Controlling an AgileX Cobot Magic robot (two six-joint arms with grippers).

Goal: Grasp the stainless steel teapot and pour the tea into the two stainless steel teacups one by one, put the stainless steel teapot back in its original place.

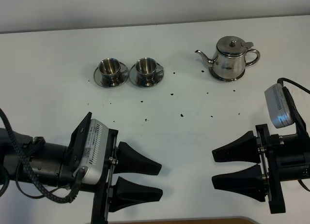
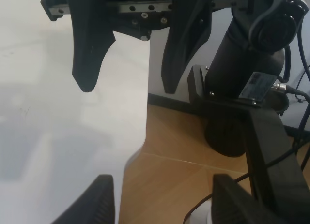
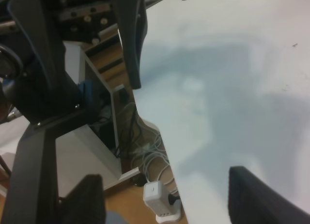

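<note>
The stainless steel teapot (image 1: 231,59) stands upright at the far right of the white table, its spout pointing left. The two stainless steel teacups (image 1: 110,67) (image 1: 146,67) sit side by side left of centre, each on its own saucer. My left gripper (image 1: 161,180) (image 2: 163,178) is open and empty near the front edge, pointing right. Facing it, my right gripper (image 1: 213,169) (image 3: 164,174) is also open and empty, well in front of the teapot. Neither wrist view shows the teapot or the cups.
Small dark specks (image 1: 181,114) are scattered over the table's middle. The table's front edge (image 1: 193,220) runs just below both grippers. Past that edge, the wrist views show wooden floor (image 2: 184,137), an arm base (image 2: 242,79) and a white power strip (image 3: 157,195).
</note>
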